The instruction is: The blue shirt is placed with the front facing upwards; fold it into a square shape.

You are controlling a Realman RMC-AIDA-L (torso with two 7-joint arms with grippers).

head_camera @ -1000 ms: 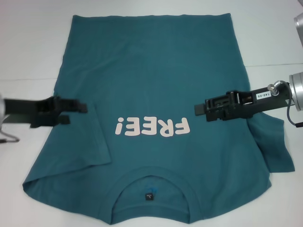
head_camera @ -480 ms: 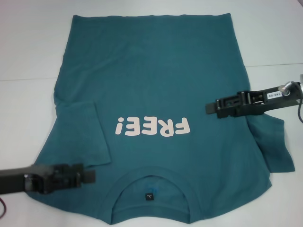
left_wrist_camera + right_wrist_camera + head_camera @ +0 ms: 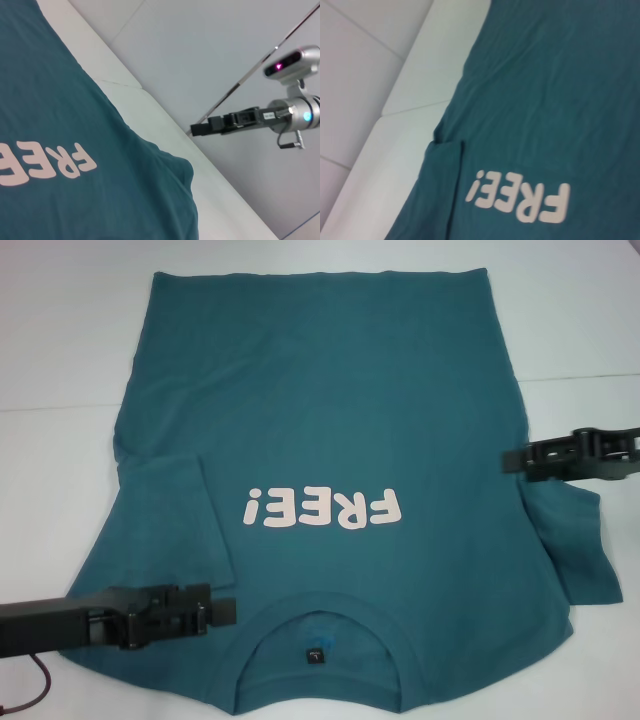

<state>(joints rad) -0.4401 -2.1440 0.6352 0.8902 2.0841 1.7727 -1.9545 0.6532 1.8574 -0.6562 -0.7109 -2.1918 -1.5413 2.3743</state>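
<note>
- Left gripper [image 3: 225, 612], grip state unclear, hovers over blue shirt [image 3: 330, 410], collar [image 3: 320, 612] just beside its tip;
- Right gripper [image 3: 505, 462], grip state unclear, at shirt's edge above right sleeve [image 3: 575, 540]

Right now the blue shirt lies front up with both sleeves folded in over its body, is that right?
Not quite. The blue shirt lies front up, but only the left sleeve is folded in; the right sleeve is spread outward on the table, as the head view shows.
</note>
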